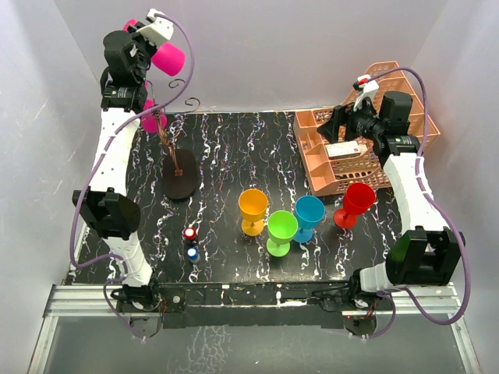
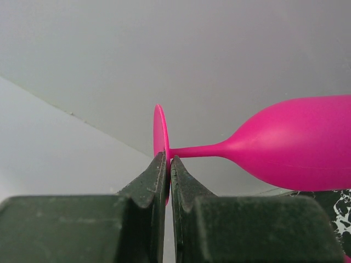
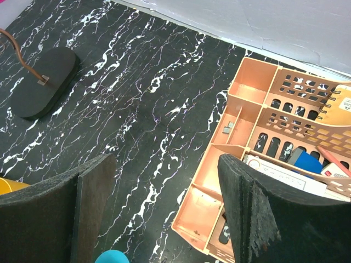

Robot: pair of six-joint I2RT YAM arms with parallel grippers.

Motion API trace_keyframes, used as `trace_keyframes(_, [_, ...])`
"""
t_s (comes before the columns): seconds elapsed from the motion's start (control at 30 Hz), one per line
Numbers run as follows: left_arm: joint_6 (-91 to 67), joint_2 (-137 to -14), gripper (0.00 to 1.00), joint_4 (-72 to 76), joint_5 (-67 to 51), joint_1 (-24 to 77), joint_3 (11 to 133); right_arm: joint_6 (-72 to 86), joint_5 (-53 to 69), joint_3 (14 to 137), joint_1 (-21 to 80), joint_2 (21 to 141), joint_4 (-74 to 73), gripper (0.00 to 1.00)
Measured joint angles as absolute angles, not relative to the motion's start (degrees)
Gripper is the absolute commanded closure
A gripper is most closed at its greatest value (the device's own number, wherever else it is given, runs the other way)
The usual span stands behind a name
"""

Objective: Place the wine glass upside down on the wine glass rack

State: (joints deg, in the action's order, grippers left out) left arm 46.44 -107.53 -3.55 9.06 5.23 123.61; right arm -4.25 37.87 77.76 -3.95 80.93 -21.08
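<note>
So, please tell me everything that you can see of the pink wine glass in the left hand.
The pink wine glass is opaque magenta with a matte, plastic-like surface. It has a rounded bowl, a thin stem and a flat round foot, and it looks whole. It is tilted upside down in the air, bowl lower than foot, above the back left of the table, near the wine glass rack. Only the left hand touches it, shut on the foot's edge.

6 glasses (image 1: 253, 204), 1 rack (image 1: 181, 183), 1 bskt (image 1: 312, 125)
</note>
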Motion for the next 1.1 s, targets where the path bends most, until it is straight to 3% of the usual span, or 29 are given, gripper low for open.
trace_keyframes(0.57, [62.61,-108.01,1.00,-4.01,2.87,9.26,112.99,-4.54,39.22,76.99,-4.23,80.95,-20.80,0.18])
trace_keyframes(1.1, [68.38,-102.41,1.00,-8.25,0.93,10.39,109.91,-4.93,39.68,76.64,-4.23,80.95,-20.73,0.18])
